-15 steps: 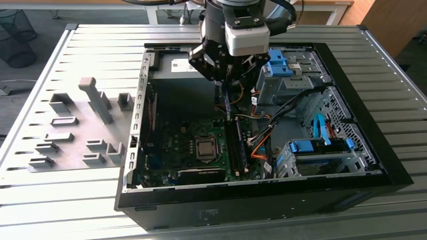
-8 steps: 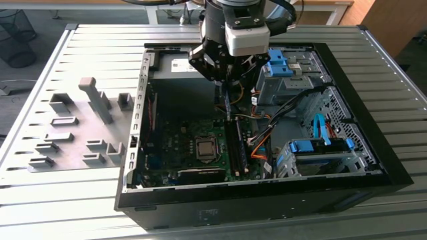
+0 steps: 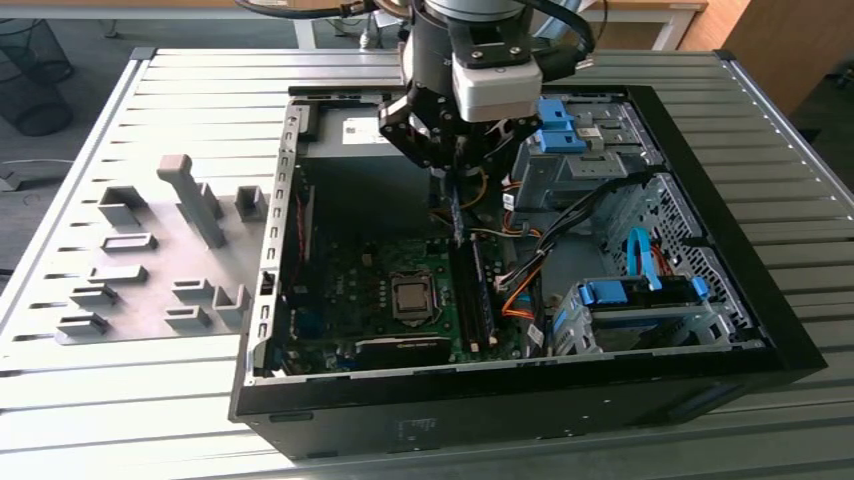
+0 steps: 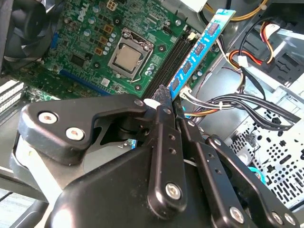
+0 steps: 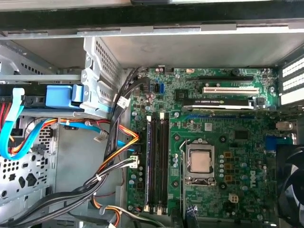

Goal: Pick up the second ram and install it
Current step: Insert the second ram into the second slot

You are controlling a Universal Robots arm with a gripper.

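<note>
The second ram [image 4: 197, 47], a narrow strip with black chips, sticks out from between my fingers in the second wrist view. My gripper [image 4: 168, 102] is shut on its near end. In the exterior view the gripper [image 3: 451, 178] hangs inside the open computer case [image 3: 534, 400], and the ram [image 3: 455, 218] points down from it, above the motherboard. The long black memory slots [image 5: 157, 161] lie beside the processor socket [image 5: 200, 161], below the ram's free end and a little apart from it. The ram is in the air, not seated in a slot.
Bundles of orange, yellow and black cables [image 3: 527, 275] run close beside the slots. Drive cages with blue latches [image 3: 638, 295] fill the case's right side in the exterior view. Gray holder blocks [image 3: 160, 250] stand on the table at that view's left. A fan [image 4: 28, 23] sits by the board.
</note>
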